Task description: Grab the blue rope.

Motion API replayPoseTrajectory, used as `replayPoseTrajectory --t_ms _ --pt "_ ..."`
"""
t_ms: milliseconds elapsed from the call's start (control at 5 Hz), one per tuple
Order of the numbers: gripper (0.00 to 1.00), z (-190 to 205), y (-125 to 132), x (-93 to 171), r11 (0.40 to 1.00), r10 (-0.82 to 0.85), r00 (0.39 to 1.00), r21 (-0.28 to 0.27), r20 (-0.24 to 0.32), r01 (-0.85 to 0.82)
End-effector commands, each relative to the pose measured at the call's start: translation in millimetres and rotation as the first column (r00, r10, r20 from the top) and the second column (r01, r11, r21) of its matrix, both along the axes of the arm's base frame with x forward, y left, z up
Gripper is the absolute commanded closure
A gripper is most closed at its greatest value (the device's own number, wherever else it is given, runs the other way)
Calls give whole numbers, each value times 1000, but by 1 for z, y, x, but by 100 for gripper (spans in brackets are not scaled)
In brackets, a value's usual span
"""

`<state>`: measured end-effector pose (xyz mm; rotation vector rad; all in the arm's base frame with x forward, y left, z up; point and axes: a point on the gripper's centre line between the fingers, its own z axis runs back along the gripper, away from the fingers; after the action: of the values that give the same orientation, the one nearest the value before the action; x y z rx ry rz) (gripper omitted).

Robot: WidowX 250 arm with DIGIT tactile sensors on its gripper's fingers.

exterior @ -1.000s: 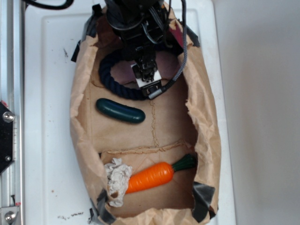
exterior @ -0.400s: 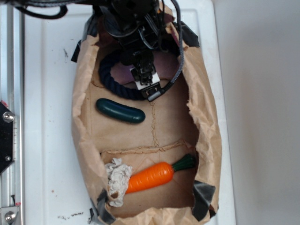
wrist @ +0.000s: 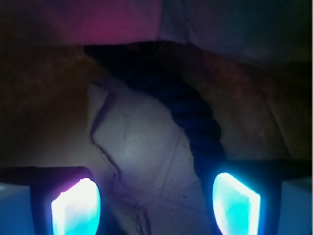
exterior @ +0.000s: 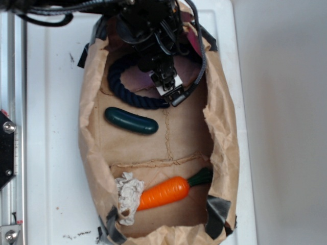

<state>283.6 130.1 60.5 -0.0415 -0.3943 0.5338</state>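
While the black arm leans in from the far end of the torn paper bag (exterior: 89, 138), its claw (exterior: 171, 93) hangs spread apart low over the blue rope (exterior: 125, 93), one finger (wrist: 234, 203) touching the strand and the other (wrist: 76, 208) over bare paper. That rope curls like a hook across the bag's far end. A dark-green cucumber toy (exterior: 131, 121) lies just beside it, with a carrot toy (exterior: 164, 193) and a crumpled paper wad (exterior: 127, 196) at the near end, all on a white desk (exterior: 51, 102).
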Motion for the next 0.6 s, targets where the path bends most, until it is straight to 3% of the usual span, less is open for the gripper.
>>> replayPoseTrajectory --t_ms 0,400 --pt "0 20 8 7 996 47 992 76 113 -56" --pt "0 12 16 16 993 -19 989 117 144 2"
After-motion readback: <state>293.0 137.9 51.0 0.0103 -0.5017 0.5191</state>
